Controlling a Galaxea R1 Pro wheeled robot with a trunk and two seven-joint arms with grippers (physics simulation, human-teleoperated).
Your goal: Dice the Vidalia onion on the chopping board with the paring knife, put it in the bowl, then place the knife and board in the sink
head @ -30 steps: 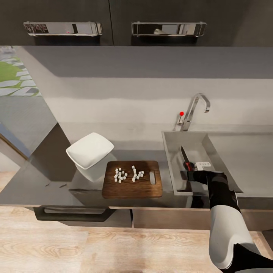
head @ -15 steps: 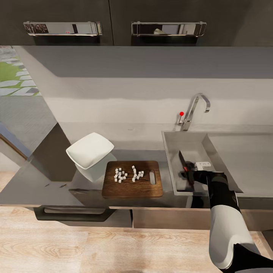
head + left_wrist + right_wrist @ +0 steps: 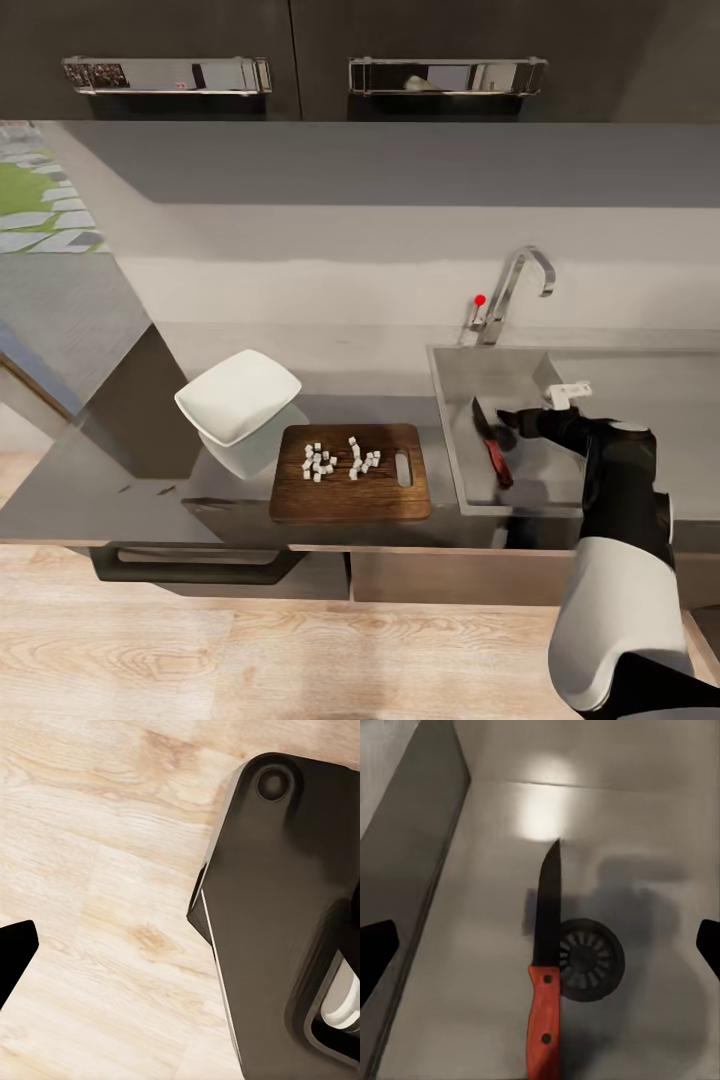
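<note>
Paring knife (image 3: pixel 492 443) lies in the sink (image 3: pixel 455 440) near its left wall, seen from the head; the right gripper (image 3: pixel 508 422) hovers just above it, released. Diced onion (image 3: pixel 338 458) sits mid-board on the chopping board (image 3: pixel 350 497), the bowl (image 3: pixel 238 396) by its far-left corner.

Right wrist: fingers (image 3: pixel 376 954) spread wide, knife (image 3: pixel 546 967) flat beside the drain (image 3: pixel 589 960).

Left wrist: wooden floor (image 3: pixel 97 892); left gripper's state I cannot tell.

Kitchen: sink (image 3: pixel 470 380), tap (image 3: pixel 515 285), countertop (image 3: pixel 120 480), cabinets (image 3: pixel 300 60).

The right end effector (image 3: pixel 508 424) has let go; the paring knife (image 3: pixel 492 441) now lies in the sink (image 3: pixel 450 400).
</note>
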